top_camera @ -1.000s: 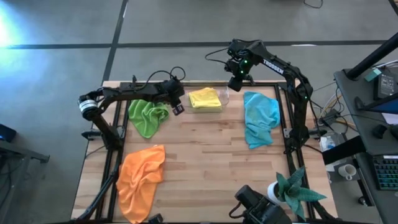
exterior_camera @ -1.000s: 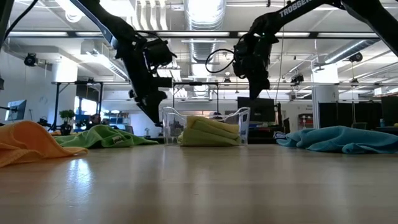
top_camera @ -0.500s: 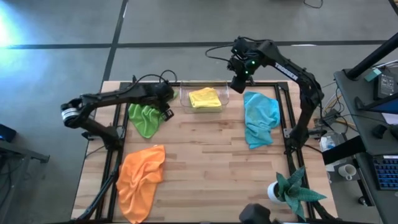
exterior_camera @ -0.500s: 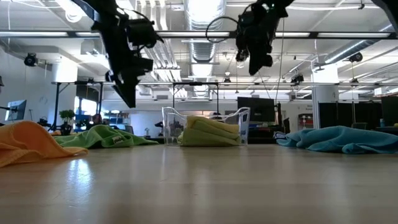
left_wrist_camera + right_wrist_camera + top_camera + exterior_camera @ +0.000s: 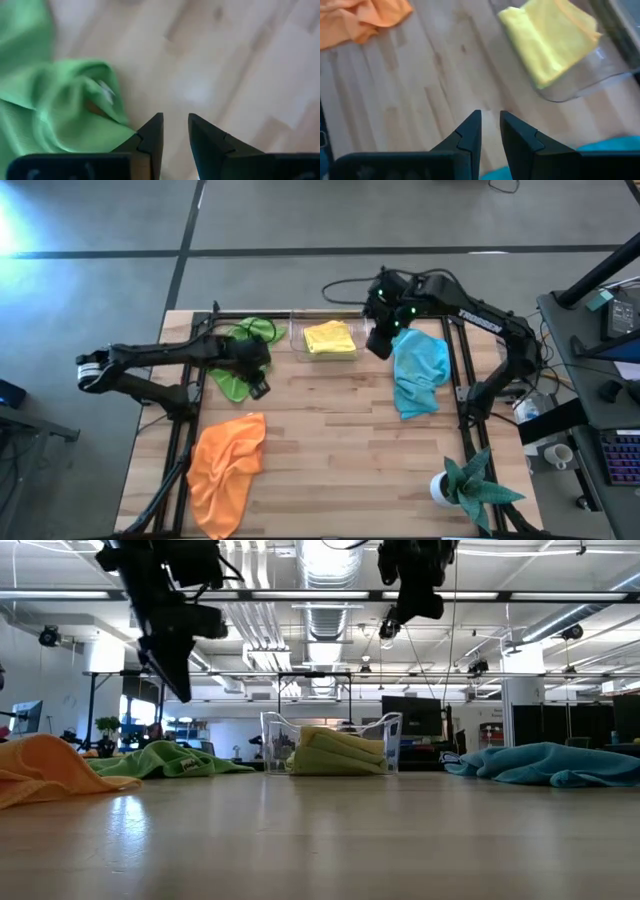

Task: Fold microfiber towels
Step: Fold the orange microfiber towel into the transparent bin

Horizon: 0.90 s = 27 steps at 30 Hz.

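Your left gripper (image 5: 258, 387) narrowly parted, empty, beside the green towel (image 5: 232, 370), right gripper (image 5: 378, 345) likewise, beside the clear bin (image 5: 297, 346) holding the folded yellow towel (image 5: 330, 338).

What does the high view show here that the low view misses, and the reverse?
Only the high view: the teal plant in its white pot at the table's near right corner, and the layout of the towels, with the orange towel nearest the camera side. Only the low view: the room behind, with ceiling lights and monitors, and both grippers hanging well above the table. Both show: the yellow towel folded in the clear bin, the green towel, the blue towel, the left gripper and the right gripper.
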{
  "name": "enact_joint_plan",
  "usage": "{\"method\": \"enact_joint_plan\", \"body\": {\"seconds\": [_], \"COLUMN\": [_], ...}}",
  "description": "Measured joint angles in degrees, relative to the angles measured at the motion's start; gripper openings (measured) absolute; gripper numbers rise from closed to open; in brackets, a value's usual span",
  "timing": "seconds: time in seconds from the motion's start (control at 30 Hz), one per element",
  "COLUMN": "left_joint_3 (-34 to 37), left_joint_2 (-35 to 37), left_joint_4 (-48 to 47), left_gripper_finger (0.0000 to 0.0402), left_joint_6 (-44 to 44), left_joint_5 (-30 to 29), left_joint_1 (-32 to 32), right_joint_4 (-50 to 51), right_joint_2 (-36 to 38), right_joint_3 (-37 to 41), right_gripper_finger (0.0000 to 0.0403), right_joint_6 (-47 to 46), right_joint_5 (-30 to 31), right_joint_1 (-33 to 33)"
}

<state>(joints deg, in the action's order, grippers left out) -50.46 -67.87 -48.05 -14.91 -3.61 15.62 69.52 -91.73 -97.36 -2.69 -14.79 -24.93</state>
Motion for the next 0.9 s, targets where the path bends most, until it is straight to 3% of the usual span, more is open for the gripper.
{"method": "enact_joint_plan", "body": {"seconds": [0.27,0.6,0.9], "left_joint_3": [6.75,9.98,10.01], "left_joint_2": [2.90,1.91,-3.73], "left_joint_4": [-0.09,-0.07,0.39], "left_gripper_finger": [0.0075,0.0075,0.0075], "left_joint_6": [-6.21,-8.73,-8.33], "left_joint_5": [13.64,21.07,20.81], "left_joint_1": [-4.05,-5.56,-5.52], "right_joint_4": [-3.54,-5.70,-9.03], "right_joint_2": [3.03,2.78,2.74], "right_joint_3": [7.49,13.79,15.50], "right_gripper_finger": [0.0068,0.0068,0.0068], "right_joint_6": [-10.46,-19.99,-27.26], "right_joint_5": [1.50,4.88,6.99], "right_joint_1": [8.47,19.99,29.21]}}
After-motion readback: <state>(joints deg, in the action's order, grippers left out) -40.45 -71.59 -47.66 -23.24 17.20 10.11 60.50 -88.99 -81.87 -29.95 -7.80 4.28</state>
